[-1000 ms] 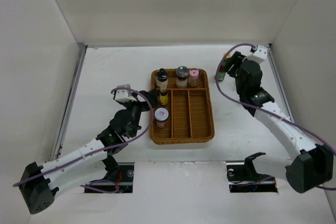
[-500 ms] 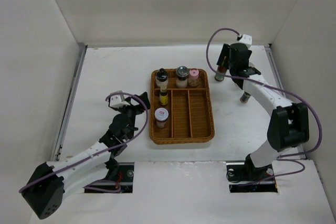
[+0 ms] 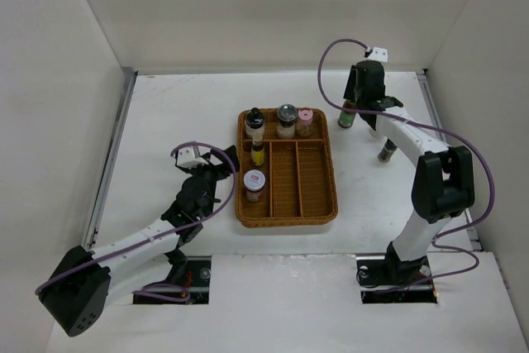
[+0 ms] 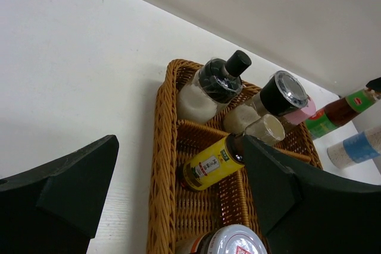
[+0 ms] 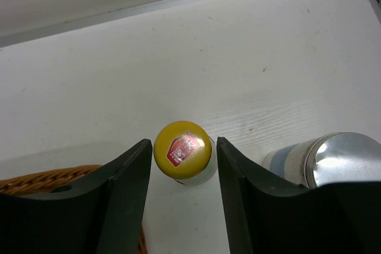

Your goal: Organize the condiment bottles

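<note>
Condiment bottles, counted eight total. Got five in the wicker tray [image 3: 286, 221]: black-capped shaker [image 3: 254, 121], silver-lidded jar [image 3: 286, 119] and pink-lidded jar [image 3: 305, 121] along the 12 o'clock row, then brown yellow-labelled bottle [image 3: 258, 153] and white-lidded jar [image 3: 254, 185] down the 9 o'clock side. Leaves three out on the table [image 3: 165, 121] around the tray's 2 o'clock: green yellow-capped bottle [image 5: 183, 150] and white-blue cylinder [image 5: 324, 159], near each other, plus dark grey shaker nearer the front. Right gripper [image 5: 183, 144] over the green one, fingers spread either side of its cap, apparently not clamped. Left gripper [image 4: 178, 147] at the tray's 9 o'clock, fingers wide apart, holding nothing.
</note>
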`<state>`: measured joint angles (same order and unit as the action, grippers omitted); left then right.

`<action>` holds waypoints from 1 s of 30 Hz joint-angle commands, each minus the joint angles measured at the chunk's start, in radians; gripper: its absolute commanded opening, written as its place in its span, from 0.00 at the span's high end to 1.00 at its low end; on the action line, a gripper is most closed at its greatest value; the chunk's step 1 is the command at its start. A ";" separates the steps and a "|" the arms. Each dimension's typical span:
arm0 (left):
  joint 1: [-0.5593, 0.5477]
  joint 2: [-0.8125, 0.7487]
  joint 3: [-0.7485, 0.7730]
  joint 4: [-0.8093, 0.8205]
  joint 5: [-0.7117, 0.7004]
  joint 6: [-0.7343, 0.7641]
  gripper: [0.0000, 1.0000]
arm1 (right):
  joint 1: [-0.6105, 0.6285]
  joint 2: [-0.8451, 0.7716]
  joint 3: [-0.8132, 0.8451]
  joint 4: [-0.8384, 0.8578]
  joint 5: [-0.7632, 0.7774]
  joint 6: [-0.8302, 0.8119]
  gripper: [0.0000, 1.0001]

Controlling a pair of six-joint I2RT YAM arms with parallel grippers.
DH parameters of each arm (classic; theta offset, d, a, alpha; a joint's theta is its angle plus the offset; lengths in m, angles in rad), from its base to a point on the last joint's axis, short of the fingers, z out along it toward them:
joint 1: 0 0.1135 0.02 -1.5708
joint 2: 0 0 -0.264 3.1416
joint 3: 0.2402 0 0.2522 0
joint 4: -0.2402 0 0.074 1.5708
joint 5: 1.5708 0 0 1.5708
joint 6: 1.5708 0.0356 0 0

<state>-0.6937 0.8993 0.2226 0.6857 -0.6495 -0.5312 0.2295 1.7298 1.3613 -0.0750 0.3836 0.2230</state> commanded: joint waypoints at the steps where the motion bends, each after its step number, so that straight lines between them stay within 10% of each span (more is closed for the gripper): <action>1: 0.009 0.003 -0.003 0.067 0.025 -0.015 0.15 | -0.003 0.013 0.053 0.029 -0.003 -0.011 0.51; 10: 0.013 0.024 -0.005 0.078 0.031 -0.018 0.16 | 0.007 -0.070 0.013 0.124 0.057 -0.031 0.76; 30: 0.023 -0.022 -0.014 0.071 0.028 -0.021 0.17 | 0.444 -0.566 -0.235 0.089 0.127 0.010 0.77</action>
<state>-0.6804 0.9035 0.2218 0.7074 -0.6239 -0.5404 0.6186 1.1770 1.1198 -0.0982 0.4870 0.2070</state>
